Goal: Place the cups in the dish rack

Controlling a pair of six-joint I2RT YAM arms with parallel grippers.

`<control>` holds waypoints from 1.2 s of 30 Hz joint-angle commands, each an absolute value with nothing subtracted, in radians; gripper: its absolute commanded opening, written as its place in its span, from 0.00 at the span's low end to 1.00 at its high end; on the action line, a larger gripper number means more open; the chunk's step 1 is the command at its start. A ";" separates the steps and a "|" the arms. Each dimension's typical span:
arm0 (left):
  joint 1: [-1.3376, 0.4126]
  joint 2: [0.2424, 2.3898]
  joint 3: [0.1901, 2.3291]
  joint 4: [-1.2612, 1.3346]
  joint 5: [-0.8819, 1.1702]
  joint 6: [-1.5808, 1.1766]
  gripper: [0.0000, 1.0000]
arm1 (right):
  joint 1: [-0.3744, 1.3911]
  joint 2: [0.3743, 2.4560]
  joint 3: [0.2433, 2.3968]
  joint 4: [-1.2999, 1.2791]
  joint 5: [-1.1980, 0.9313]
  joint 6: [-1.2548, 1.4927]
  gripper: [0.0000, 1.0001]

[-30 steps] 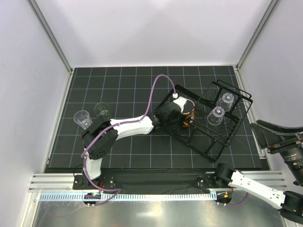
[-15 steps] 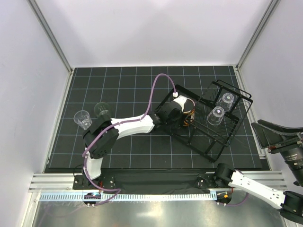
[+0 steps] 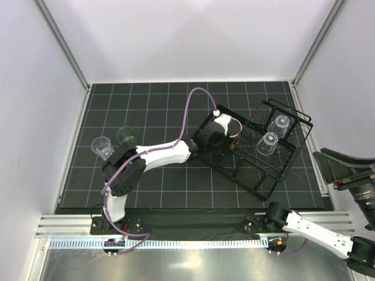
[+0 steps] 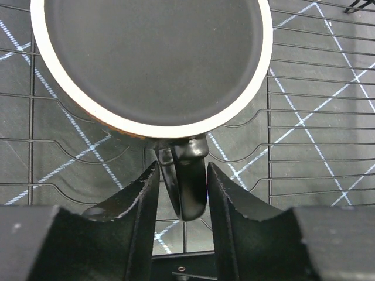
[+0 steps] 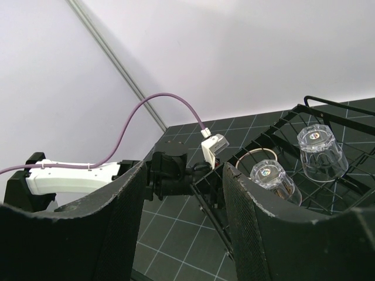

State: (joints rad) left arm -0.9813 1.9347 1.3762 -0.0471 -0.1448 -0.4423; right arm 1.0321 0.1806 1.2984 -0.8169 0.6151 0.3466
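The black dish rack (image 3: 258, 189) lies right of centre. Inside it, the black mug (image 4: 152, 52) stands upside down, showing its dark base with a white ring. Its handle (image 4: 186, 187) sits between the fingers of my left gripper (image 4: 183, 170), which is open with thin gaps on both sides. From above, the left gripper (image 3: 225, 139) reaches into the rack's left half beside the mug (image 3: 234, 136). Two clear cups (image 3: 281, 124) (image 3: 268, 142) stand inverted in the rack's right half. Two more clear cups (image 3: 102, 146) (image 3: 126, 136) stand on the mat at far left. My right gripper (image 5: 184, 170) hangs open and empty, well off to the right.
White walls with metal posts (image 3: 61, 44) close in the gridded black mat (image 3: 152, 105). A purple cable (image 3: 190, 111) arches over the left arm. The right arm (image 3: 310, 228) lies along the near right corner, beyond the mat's edge.
My left gripper's jaws have parted from the mug's handle. The wrist has shifted slightly toward the back of the rack. The right arm has stayed still.
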 commanded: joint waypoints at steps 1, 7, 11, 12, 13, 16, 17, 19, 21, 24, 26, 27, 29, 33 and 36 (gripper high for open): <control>-0.976 1.875 1.381 0.003 -0.140 -0.451 0.38 | 1.037 0.172 1.308 -0.796 0.618 0.342 0.56; -0.976 1.792 1.281 0.014 -0.135 -0.457 0.51 | 1.035 0.167 1.313 -0.807 0.629 0.344 0.56; -0.970 1.727 1.221 0.028 -0.149 -0.463 0.63 | 1.035 0.169 1.315 -0.805 0.634 0.339 0.56; -0.966 1.714 1.210 0.028 -0.155 -0.468 0.63 | 1.037 0.170 1.313 -0.802 0.629 0.337 0.56; -0.962 1.701 1.201 0.025 -0.156 -0.472 0.64 | 1.037 0.172 1.310 -0.799 0.626 0.336 0.56; -0.930 1.669 1.189 0.003 -0.141 -0.506 0.64 | 1.035 0.181 1.305 -0.798 0.623 0.330 0.56; -0.919 1.660 1.195 -0.021 -0.137 -0.514 0.64 | 1.037 0.192 1.304 -0.802 0.623 0.328 0.56; -0.885 1.657 1.219 -0.067 -0.132 -0.543 0.59 | 1.037 0.201 1.308 -0.807 0.618 0.328 0.56; -0.856 1.664 1.247 -0.090 -0.127 -0.584 0.45 | 1.037 0.212 1.312 -0.816 0.618 0.331 0.56; -0.804 1.719 1.307 -0.168 -0.152 -0.626 0.30 | 1.037 0.216 1.305 -0.818 0.618 0.334 0.56; -0.773 1.764 1.394 -0.248 -0.163 -0.664 0.26 | 1.037 0.225 1.305 -0.830 0.621 0.334 0.56; -0.767 1.785 1.425 -0.270 -0.161 -0.670 0.25 | 1.035 0.230 1.308 -0.839 0.623 0.334 0.56; -0.765 1.856 1.524 -0.325 -0.175 -0.672 0.25 | 1.037 0.245 1.312 -0.851 0.621 0.336 0.57; -0.765 1.989 1.682 -0.411 -0.176 -0.702 0.25 | 1.037 0.253 1.305 -0.854 0.626 0.341 0.56; -0.767 2.081 1.787 -0.489 -0.146 -0.750 0.26 | 1.035 0.255 1.310 -0.856 0.627 0.341 0.57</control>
State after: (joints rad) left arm -0.7609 2.0220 1.7058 -0.3595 -0.1616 -0.6922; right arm 1.0321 0.2291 1.2991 -0.8570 0.6155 0.3435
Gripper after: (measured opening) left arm 0.254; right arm 0.566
